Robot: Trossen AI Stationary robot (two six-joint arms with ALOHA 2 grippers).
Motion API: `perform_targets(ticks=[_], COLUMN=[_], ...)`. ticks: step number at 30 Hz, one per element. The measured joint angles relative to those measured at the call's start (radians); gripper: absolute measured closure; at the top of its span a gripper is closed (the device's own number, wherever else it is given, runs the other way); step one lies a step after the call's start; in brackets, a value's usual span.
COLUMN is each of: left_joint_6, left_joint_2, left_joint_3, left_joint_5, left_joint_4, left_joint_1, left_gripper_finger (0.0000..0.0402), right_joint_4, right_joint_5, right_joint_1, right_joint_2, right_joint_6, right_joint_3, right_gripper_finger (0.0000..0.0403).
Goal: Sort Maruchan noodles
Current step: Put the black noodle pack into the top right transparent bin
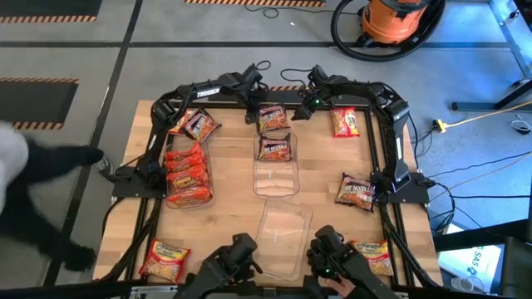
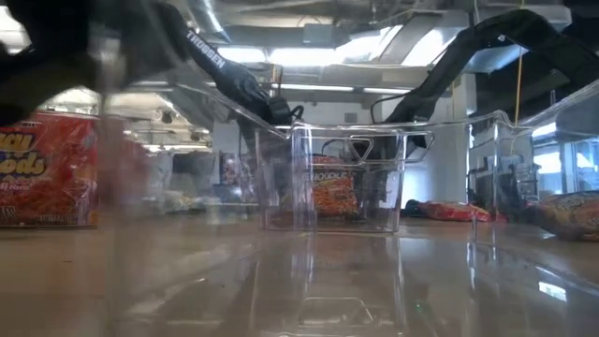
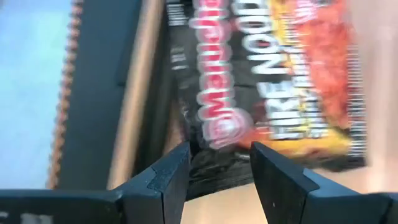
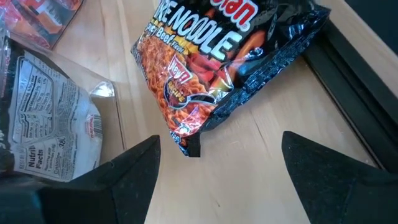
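Crinkly dark-maroon plastic wraps the ramen packet (image 1: 273, 118) lying at twelve o'clock on the wooden table (image 1: 332, 166), just beyond the far end of the middle clear plastic bin (image 1: 275, 178), and the grippers stand on either side of it. It looks light and thin-skinned, with a brittle noodle block inside, so I judge a hard squeeze would crack it; a sealed end flap or a long edge is the safer hold, and the glossy film may slip.

Left gripper (image 3: 214, 165) has its fingers partly spread astride the packet's dark end, not yet pinching that flap. Right gripper (image 4: 217, 165) stands with fingers wide apart above bare wood, the packet's corner just ahead, nothing held.

Only the overhead camera gives the sort so far: orange-red packets (image 1: 187, 174) stacked in the nine o'clock bin, one dark packet (image 1: 275, 148) in the middle bin, loose ones at one, three, five, seven and eleven o'clock. Each wrist camera alone shows finger spacing. The table-level camera shows the middle bin's upright walls (image 2: 328, 178) and the packet inside, with the grippers behind the bin.
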Motion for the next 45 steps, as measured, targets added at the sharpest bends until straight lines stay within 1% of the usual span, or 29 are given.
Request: perform_targets(ticks=[3,6,9,12,14,17,19,22,24,28,32,37,40,45], left_joint_6=[-0.003,-0.005,-0.005,-0.006,-0.006,-0.001,-0.001,0.000,-0.002,-0.007,-0.018,0.000,0.001,0.000], left_joint_2=[0.016,0.023,0.025,0.025,0.025,0.030,0.036,0.038,0.041,0.039,0.003,-0.083,-0.139,-0.205], left_joint_3=[0.000,0.001,0.000,0.000,0.000,0.000,0.000,0.000,0.000,0.000,0.000,0.000,0.000,0.000], left_joint_5=[0.027,0.019,0.049,0.063,0.074,0.141,0.186,0.210,0.222,0.180,0.120,-0.038,-0.074,-0.145], left_joint_4=[0.053,0.095,0.083,0.072,0.067,0.063,0.059,0.061,0.056,0.056,0.040,0.007,0.008,0.003], left_joint_1=[-0.002,-0.002,0.007,0.011,0.011,0.013,0.016,0.018,0.020,0.015,0.005,-0.034,-0.057,-0.095], left_gripper_finger=[0.0239,0.0239,0.0239,0.0240,0.0248,0.0282,0.0319,0.0381,0.0394,0.0400,0.0401,0.0401,0.0401,0.0401], right_joint_4=[0.006,0.004,0.004,0.012,0.020,0.027,0.029,0.038,0.045,0.046,0.024,-0.033,-0.062,-0.100], right_joint_5=[0.001,0.001,0.026,0.027,0.030,0.035,0.037,0.037,0.037,0.037,0.044,0.123,0.145,0.143], right_joint_1=[0.009,0.020,0.027,0.026,0.024,0.024,0.024,0.024,0.024,0.024,0.024,0.026,0.025,0.024], right_joint_2=[0.000,0.000,0.000,0.000,0.000,0.000,0.000,0.000,0.000,0.000,-0.015,-0.104,-0.158,-0.245], right_joint_6=[-0.001,-0.006,-0.007,-0.007,-0.007,-0.007,-0.007,-0.003,-0.002,-0.002,-0.002,-0.023,-0.023,-0.023], right_joint_3=[0.000,0.000,0.000,0.000,0.000,0.000,0.000,0.000,0.000,0.000,0.000,0.000,0.000,0.000], right_gripper_finger=[0.0093,0.0093,0.0093,0.0093,0.0093,0.0093,0.0093,0.0093,0.0093,0.0093,0.0093,0.0093,0.0093,0.0093])
